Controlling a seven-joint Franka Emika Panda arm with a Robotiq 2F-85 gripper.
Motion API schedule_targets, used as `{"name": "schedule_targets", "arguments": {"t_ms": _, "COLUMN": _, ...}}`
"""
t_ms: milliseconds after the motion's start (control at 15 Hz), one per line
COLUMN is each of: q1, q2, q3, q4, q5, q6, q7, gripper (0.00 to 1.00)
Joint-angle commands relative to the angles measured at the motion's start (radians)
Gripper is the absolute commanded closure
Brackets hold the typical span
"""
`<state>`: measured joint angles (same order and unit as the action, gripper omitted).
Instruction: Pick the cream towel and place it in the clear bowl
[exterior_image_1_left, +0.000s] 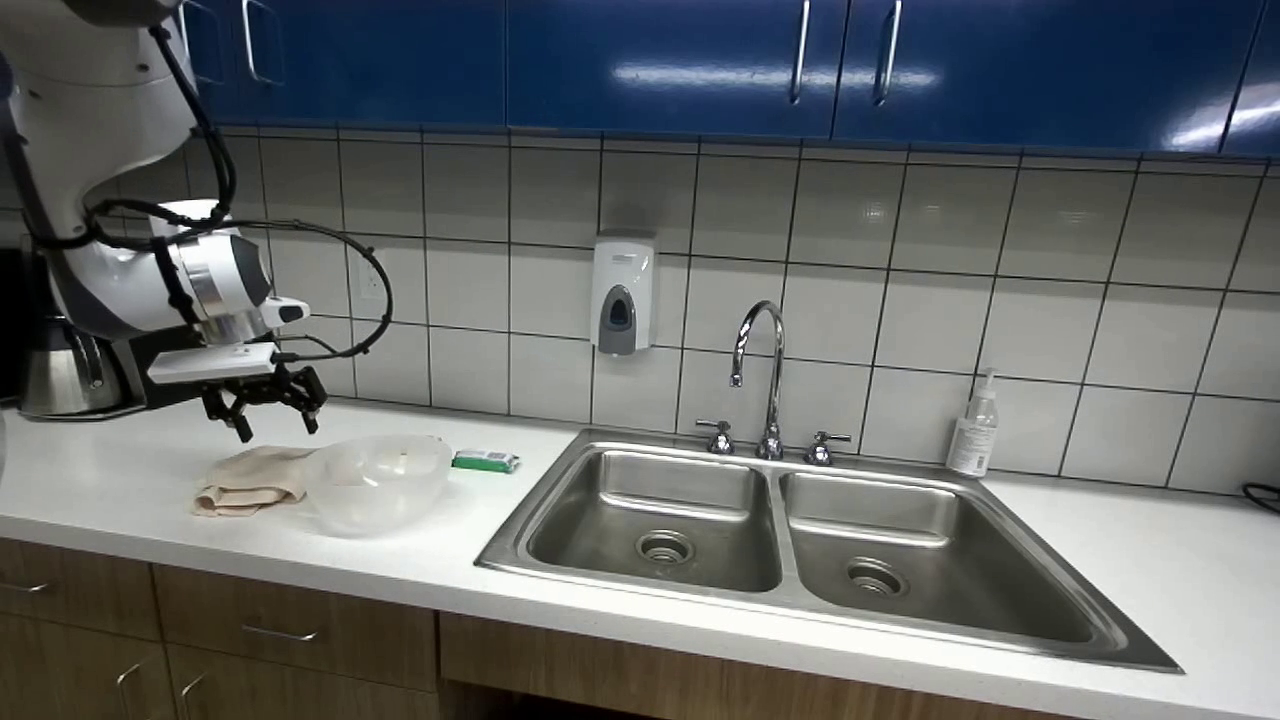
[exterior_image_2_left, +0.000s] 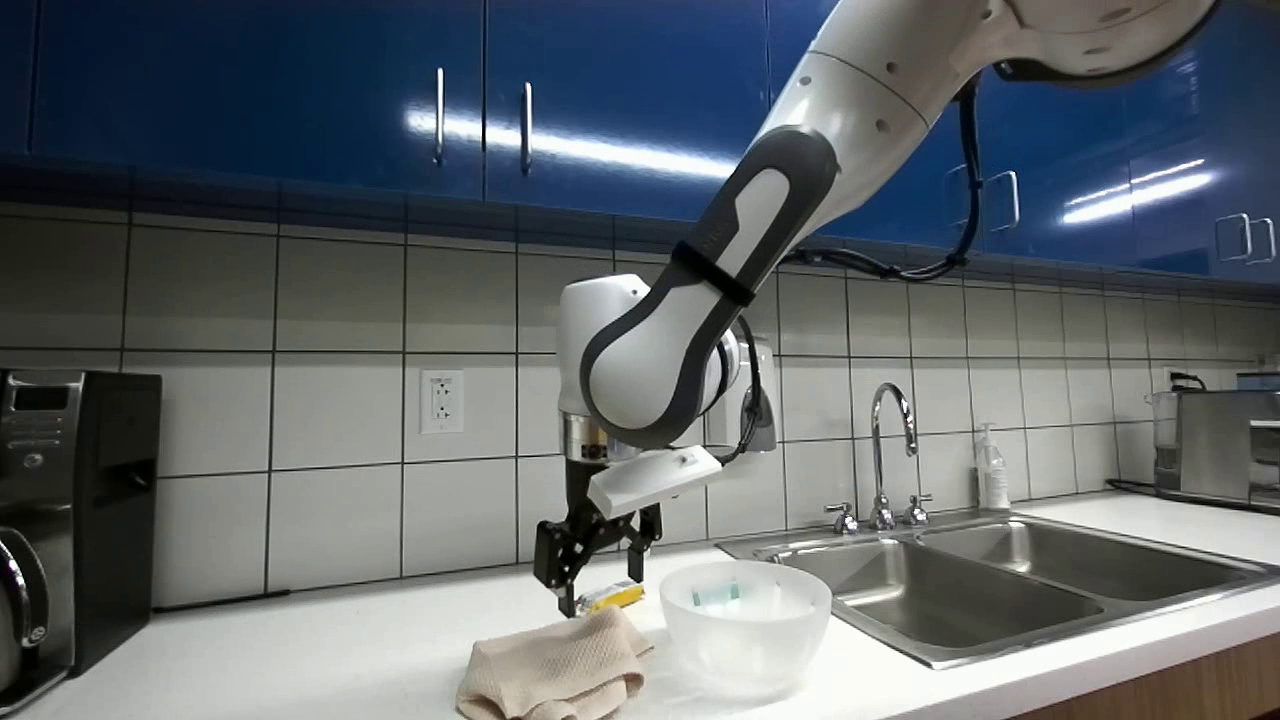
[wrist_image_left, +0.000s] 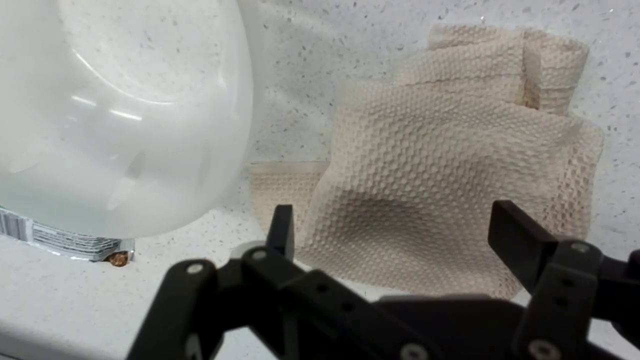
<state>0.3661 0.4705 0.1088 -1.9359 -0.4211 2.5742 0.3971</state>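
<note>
Towel not yet picked: the pincer (exterior_image_1_left: 278, 430) hangs over it, jaws wide apart.
The cream towel (wrist_image_left: 440, 165) lies rumpled on the worktop (exterior_image_1_left: 110, 480), nearer the front edge than the tiled back edge, just beside the clear bowl (exterior_image_1_left: 380, 485) and on its side away from the sink (exterior_image_1_left: 795, 597); whether its flap touches the bowl cannot be told. Nothing is held between the jaws, and a gap shows down to the cloth in an exterior view. In my judgement only the approach is under way or near done, since the wrist view has the jaws spanning much of the towel. Left to do: come down, grip, lift, shift along the front edge towards the sink, and let go inside the bowl, which stands upright and ready.
</note>
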Motion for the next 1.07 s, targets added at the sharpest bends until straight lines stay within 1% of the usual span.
{"name": "schedule_targets", "arguments": {"t_ms": 0, "q1": 0.035, "q2": 0.059, "q3": -0.028, "q4": 0.067, "q5": 0.011, "q6": -0.010, "q7": -0.033, "gripper": 0.00}}
{"name": "schedule_targets", "arguments": {"t_ms": 267, "q1": 0.051, "q2": 0.103, "q3": -0.039, "q4": 0.105, "q5": 0.019, "q6": -0.014, "q7": -0.041, "gripper": 0.00}}
{"name": "schedule_targets", "arguments": {"t_ms": 1000, "q1": 0.051, "q2": 0.202, "q3": -0.043, "q4": 0.169, "q5": 0.051, "q6": -0.017, "q7": -0.080, "gripper": 0.00}}
